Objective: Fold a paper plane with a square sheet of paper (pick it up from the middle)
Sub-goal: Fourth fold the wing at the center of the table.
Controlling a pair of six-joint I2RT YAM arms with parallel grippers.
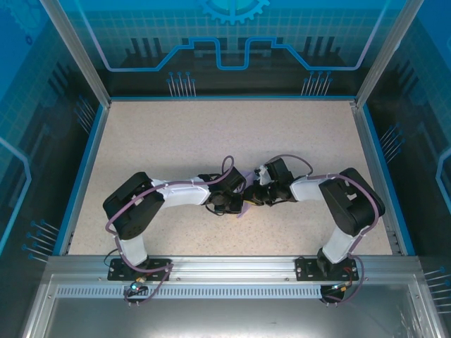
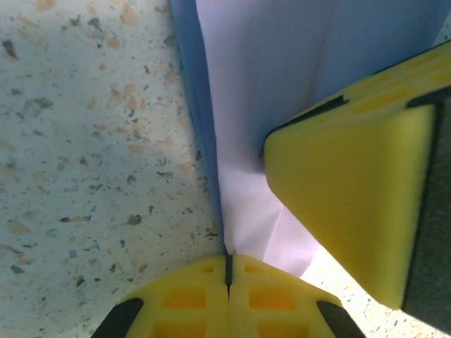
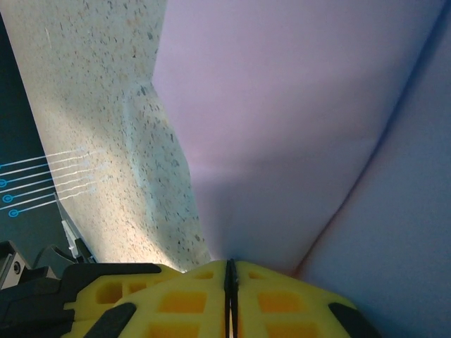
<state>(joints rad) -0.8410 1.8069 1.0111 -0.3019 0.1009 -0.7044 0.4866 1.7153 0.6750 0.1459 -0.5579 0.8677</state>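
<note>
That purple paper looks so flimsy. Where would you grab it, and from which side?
Pinch it at a crease, coming in edge-on. The paper is thin and folded into layers, so a crease is probably its stiffest part. The left gripper is shut on a fold's end, and the right gripper is shut on it from the opposite side.

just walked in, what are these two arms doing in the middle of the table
Both arms reach to the middle of the table, working on the square sheet of paper. The left gripper has its fingers shut on the sheet, and the right gripper pinches it too, close beside. The lavender sheet is bent along a crease between them and is not yet a finished plane.
</note>
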